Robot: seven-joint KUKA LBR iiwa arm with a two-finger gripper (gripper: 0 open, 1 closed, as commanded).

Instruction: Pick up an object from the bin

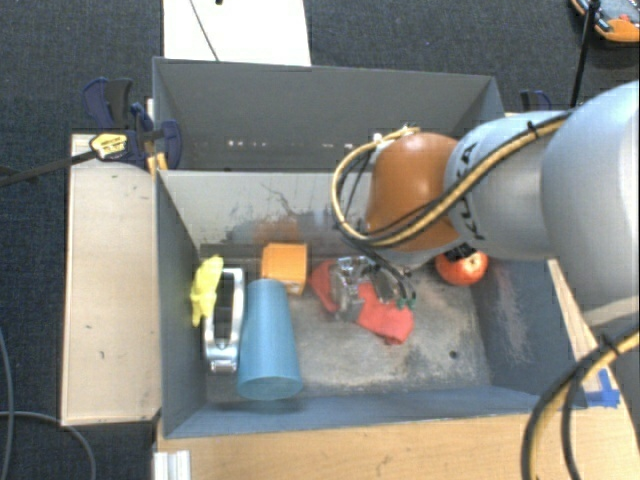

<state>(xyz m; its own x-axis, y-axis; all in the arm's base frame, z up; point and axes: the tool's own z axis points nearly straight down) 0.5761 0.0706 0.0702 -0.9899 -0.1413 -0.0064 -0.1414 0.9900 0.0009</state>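
My gripper (350, 290) is low in the middle of the bin, under the orange wrist cover. It sits right among red things: a red piece (323, 282) touches its left side and a red flat piece with a green tip (386, 319) lies at its lower right. Whether either red piece is in its grasp is hidden. An orange block (285, 264) stands just to the left of them. A red-orange round fruit (462, 266) lies to the right, partly behind the arm.
A light blue cylinder (268, 339) lies on the bin's left floor. Beside it are a silver-white clip-like thing (224, 320) and a yellow toy (207, 286) against the left wall. The arm covers the bin's back right.
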